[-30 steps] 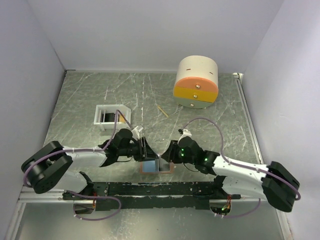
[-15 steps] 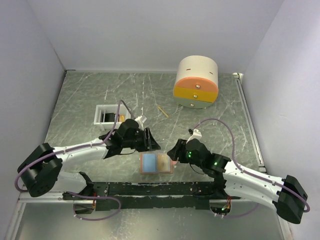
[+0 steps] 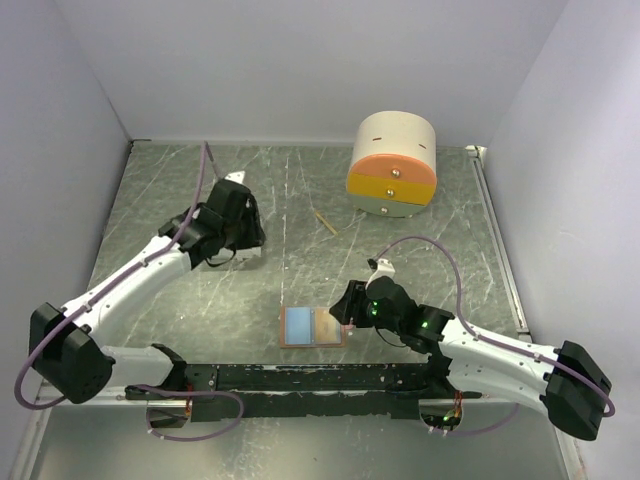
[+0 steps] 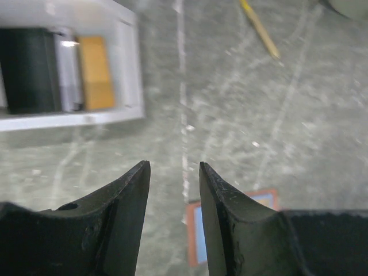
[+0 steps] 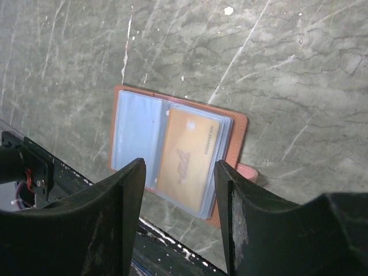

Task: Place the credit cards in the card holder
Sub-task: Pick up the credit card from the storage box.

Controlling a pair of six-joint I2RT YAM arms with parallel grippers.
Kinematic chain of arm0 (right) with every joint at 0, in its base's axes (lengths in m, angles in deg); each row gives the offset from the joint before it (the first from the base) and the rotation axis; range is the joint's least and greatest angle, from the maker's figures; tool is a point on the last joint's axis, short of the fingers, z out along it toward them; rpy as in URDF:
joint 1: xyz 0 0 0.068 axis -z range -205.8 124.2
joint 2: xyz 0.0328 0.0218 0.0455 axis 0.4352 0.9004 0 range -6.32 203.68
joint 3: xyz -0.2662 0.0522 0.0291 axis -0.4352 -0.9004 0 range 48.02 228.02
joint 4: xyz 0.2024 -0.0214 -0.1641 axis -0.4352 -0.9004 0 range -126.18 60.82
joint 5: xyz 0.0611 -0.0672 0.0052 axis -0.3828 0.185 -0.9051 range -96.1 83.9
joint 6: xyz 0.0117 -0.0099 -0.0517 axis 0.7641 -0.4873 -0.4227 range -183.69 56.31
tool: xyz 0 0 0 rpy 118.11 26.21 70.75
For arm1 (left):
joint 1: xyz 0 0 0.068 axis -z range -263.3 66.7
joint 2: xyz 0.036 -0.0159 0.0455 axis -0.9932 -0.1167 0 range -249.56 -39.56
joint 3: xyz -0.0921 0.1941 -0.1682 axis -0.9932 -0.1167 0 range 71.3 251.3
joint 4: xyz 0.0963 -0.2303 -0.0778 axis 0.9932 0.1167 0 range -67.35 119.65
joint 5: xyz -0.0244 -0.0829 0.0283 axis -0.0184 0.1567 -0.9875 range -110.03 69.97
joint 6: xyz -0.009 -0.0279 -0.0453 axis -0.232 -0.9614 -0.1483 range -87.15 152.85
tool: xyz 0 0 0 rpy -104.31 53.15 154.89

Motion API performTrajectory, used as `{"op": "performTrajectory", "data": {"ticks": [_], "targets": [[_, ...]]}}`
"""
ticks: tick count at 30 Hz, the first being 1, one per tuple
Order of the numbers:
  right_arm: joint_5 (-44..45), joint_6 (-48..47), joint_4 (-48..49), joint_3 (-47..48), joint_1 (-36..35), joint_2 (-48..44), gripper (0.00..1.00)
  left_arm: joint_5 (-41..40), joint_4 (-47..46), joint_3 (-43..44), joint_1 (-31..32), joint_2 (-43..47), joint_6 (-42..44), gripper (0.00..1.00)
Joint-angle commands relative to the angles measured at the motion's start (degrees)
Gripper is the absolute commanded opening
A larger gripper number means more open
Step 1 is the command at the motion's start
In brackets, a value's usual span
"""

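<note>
The salmon-pink card holder (image 3: pixel 313 326) lies open and flat near the front edge. Its left page is light blue and a gold-yellow card (image 5: pixel 187 158) sits in the right sleeve of the holder (image 5: pixel 237 138). My right gripper (image 5: pixel 179 164) hovers open just above it, at the holder's right end (image 3: pixel 342 305), holding nothing. My left gripper (image 3: pixel 240 225) is at the back left, open and empty (image 4: pixel 172 167). Ahead of it, black (image 4: pixel 29 69), grey (image 4: pixel 68 75) and gold-yellow (image 4: pixel 95 72) credit cards lie in a white tray (image 4: pixel 129 63).
A thin wooden stick (image 3: pixel 324 222) lies mid-table. The round cream, orange and yellow drawer box (image 3: pixel 392 165) stands at the back right. In the top view my left arm covers the tray. The black mounting rail (image 3: pixel 300 378) runs just in front of the holder.
My left arm swung from the card holder to the back left, over the tray. The holder's right side went from grey to gold-yellow. My right gripper opened wider and stays at the holder's right end.
</note>
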Motion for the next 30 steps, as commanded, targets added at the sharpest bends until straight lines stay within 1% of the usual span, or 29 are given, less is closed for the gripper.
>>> {"op": "performTrajectory", "data": {"ticks": [1, 4, 7, 11, 12, 15, 18, 23, 30], "targets": [[-0.68, -1.94, 2.28, 1.50, -0.32, -0.02, 0.51, -9.37, 9.23, 4.43, -6.05, -2.90, 8.04, 0.51], [-1.06, -2.46, 2.57, 1.91, -0.30, 0.09, 0.51, -11.36, 8.75, 5.03, -11.41, -6.33, 11.41, 0.50], [-1.43, -2.83, 2.49, 2.39, -0.33, 0.37, 0.51, -13.82, 6.31, 5.27, -15.03, -9.39, 14.32, 0.49], [-2.06, -2.89, 2.66, 2.57, -0.27, 0.40, 0.51, -12.69, 2.53, 6.13, -18.09, -14.13, 19.36, 0.50], [-2.07, -3.00, 2.66, 2.66, -0.31, 0.32, 0.51, -11.92, 2.07, 6.69, -18.30, -15.44, 20.74, 0.51], [-2.08, -3.19, 2.57, 2.77, -0.19, 0.26, 0.51, -12.90, 1.91, 8.81, -18.55, -19.90, 23.27, 0.53], [-2.22, -3.29, 2.81, 3.07, -0.25, 0.38, 0.51, -14.33, 2.64, 11.16, -19.06, -23.77, 23.99, 0.54], [-2.63, -2.70, 3.77, 2.55, -0.23, 0.60, 0.51, -18.86, 2.26, 13.27, -19.38, -27.31, 24.90, 0.54], [-1.86, -3.31, 2.29, 2.68, -0.28, 0.14, 0.51, -21.99, 2.34, 15.87, -19.40, -31.35, 26.02, 0.57]]}}
